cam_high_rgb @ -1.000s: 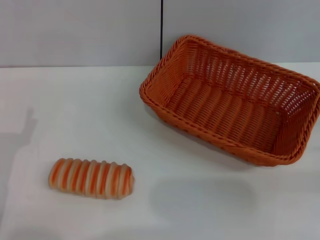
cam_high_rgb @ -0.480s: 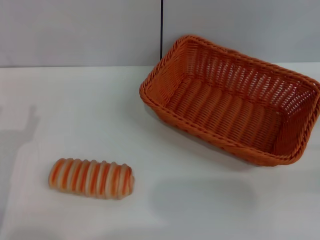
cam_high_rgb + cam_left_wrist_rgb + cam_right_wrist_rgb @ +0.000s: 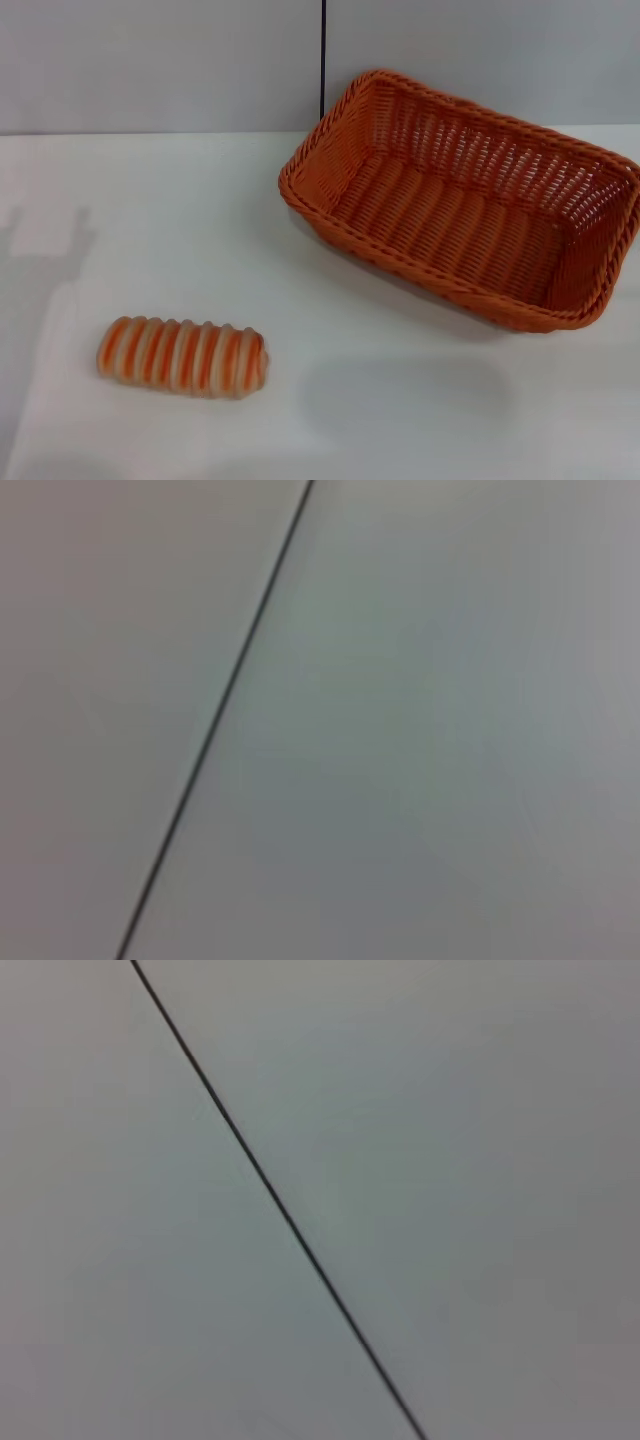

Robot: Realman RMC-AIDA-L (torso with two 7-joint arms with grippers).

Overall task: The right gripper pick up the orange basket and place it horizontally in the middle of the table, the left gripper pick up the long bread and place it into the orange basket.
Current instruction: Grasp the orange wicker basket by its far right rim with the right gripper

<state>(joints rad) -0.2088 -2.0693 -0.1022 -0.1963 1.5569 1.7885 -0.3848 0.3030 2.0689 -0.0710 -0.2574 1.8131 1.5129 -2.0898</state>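
Head view shows the orange basket [image 3: 462, 198] sitting empty and skewed at the far right of the table [image 3: 150, 200], its long side running diagonally. The long bread [image 3: 182, 356] lies striped side up near the front left, well apart from it. Neither gripper appears anywhere, so whether their fingers are apart or together cannot be told; both wrist views show only a grey wall with a dark seam. The likely risk: a pinch on the sloping woven rim may slip, leaving the basket crooked.

Plain grey wall [image 3: 160, 60] behind white worktop [image 3: 150, 200], w/ thin dark vertical seam [image 3: 323, 50] (also in both wrist views).
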